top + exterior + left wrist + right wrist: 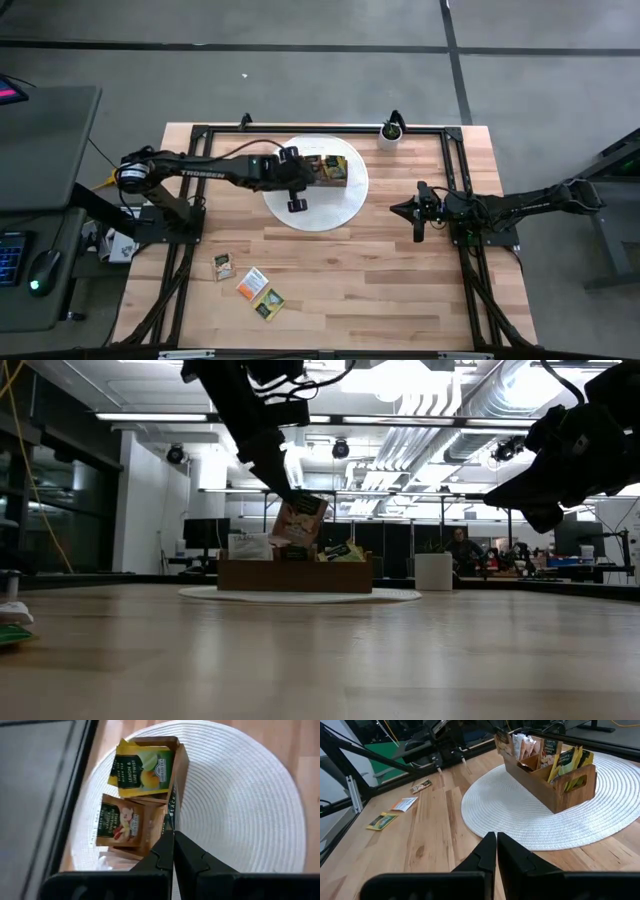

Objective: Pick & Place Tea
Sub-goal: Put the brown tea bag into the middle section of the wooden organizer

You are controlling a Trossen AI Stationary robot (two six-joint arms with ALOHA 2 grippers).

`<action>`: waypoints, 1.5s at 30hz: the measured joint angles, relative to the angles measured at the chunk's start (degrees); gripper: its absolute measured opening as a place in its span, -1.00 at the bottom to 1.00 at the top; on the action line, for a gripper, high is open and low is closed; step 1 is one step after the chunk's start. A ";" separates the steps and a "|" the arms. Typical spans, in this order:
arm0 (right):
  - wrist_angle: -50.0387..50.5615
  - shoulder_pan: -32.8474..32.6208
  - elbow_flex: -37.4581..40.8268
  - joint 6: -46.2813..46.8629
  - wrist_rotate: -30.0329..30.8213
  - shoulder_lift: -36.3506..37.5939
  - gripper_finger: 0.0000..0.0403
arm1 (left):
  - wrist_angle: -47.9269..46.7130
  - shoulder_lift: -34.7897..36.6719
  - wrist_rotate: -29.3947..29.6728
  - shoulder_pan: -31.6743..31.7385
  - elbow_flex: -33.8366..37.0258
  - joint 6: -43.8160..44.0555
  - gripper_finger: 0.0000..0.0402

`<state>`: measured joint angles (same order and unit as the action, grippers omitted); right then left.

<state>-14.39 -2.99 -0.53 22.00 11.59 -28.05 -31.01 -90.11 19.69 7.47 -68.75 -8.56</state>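
Left gripper (300,500) above the wooden box (295,574), fingers clenched on a tan tea sachet (300,520), plain only from bench level. Sachet hidden in left wrist view; right gripper (496,851) clenched, empty, at right.

A tan sachet (300,520) is hanging tilted, pinched between the left arm's jaws. Green-yellow sachets (144,766) are standing just beyond them. Three loose sachets (247,282) are lying flat, well apart from both jaws.

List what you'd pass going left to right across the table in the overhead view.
Three loose tea sachets → left gripper → wooden box on the white mat → small white pot → right gripper.
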 joint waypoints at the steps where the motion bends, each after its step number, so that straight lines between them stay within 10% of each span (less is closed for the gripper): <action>1: 0.00 -0.01 0.01 0.00 -0.01 0.00 -0.94 | 0.04 0.00 -1.45 0.54 0.00 0.12 -1.00; 19: -0.02 -0.02 0.00 0.00 -0.02 0.00 -0.94 | 2.11 -5.30 -9.44 3.19 0.11 1.24 -1.00; 45: -0.02 0.00 0.02 0.00 -0.02 0.02 -0.94 | 4.16 -5.90 3.89 6.99 0.07 -2.43 -1.00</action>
<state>-14.41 -2.98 -0.51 22.00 11.57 -28.03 -26.86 -96.01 23.57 14.45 -68.69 -10.99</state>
